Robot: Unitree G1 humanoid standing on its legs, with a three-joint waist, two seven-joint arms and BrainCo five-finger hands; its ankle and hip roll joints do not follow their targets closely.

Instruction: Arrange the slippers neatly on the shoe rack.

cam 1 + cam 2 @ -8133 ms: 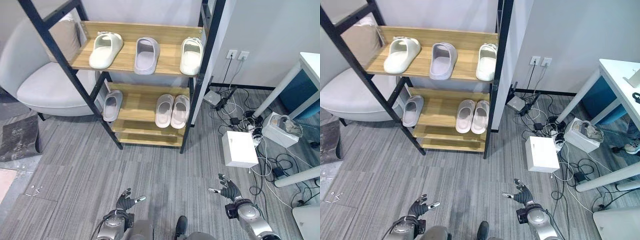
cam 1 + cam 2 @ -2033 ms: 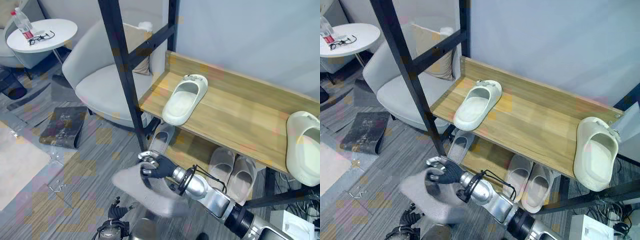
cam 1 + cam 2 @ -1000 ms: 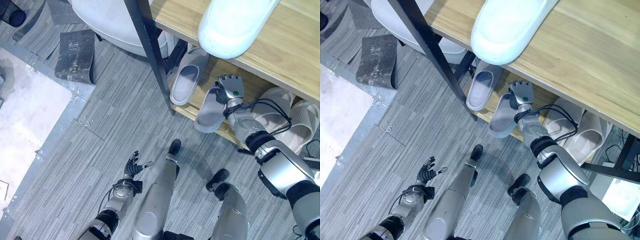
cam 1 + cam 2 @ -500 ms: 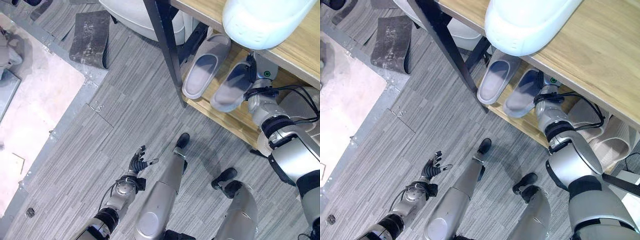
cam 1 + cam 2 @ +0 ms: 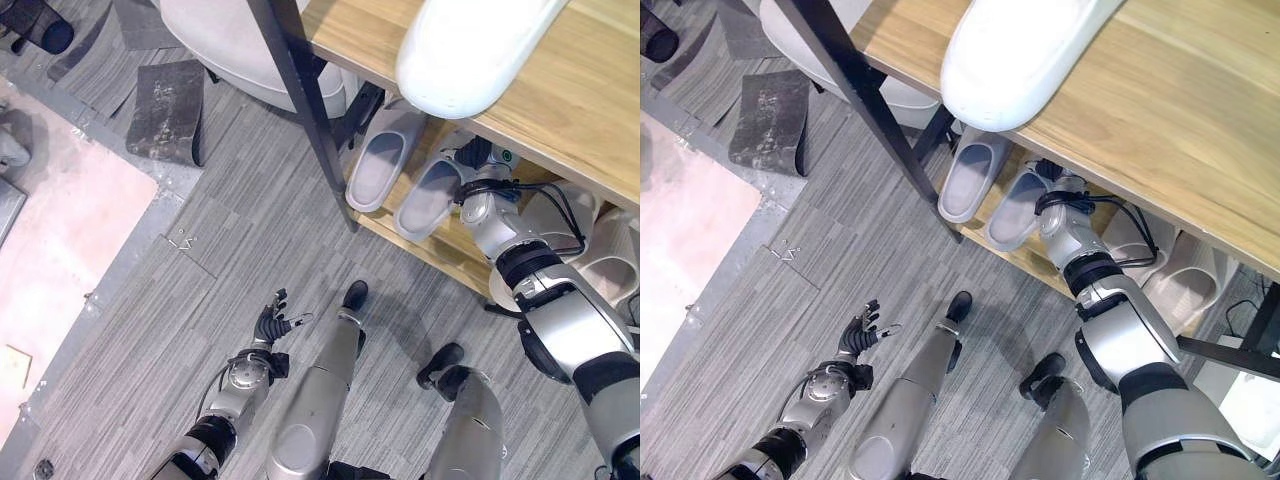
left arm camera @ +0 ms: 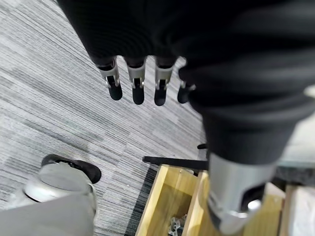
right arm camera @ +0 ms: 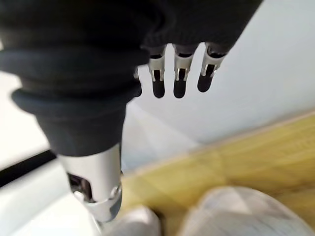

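Left eye view: the right hand point(image 5: 478, 160) is reaching from the lower right under the top shelf point(image 5: 570, 110) into the lower shelf point(image 5: 440, 245) of the shoe rack point(image 5: 290, 70), sitting right at the far end of a grey slipper point(image 5: 428, 198). That grey slipper is lying beside a second grey slipper point(image 5: 383, 166), their long axes running parallel and slanting out toward the floor, the two close together. I cannot tell whether the hand is touching the slipper.
Left eye view, other arm: the left hand point(image 5: 268, 324) is hanging low over the grey floor point(image 5: 150, 330), well apart from the rack, fingers spread and holding nothing.
Right eye view: a white slipper point(image 5: 1025, 50) is resting on the top shelf, overhanging its front edge directly above the grey pair. A pale pair point(image 5: 1160, 265) is sitting further right on the lower shelf.
Left wrist view: the fingers point(image 6: 135, 86) are extending straight over the floor, empty.
Right wrist view: the fingers point(image 7: 178, 78) are pointing straight out, relaxed and gripping nothing, toward a pale wall point(image 7: 266, 73); blurred rounded shapes, likely slippers, are lying below on wood.
Key relation: the right hand is by far the nearer, lying at the slipper's toe end, on its right side, so a nudge to the left would likely bring it closer to its partner.
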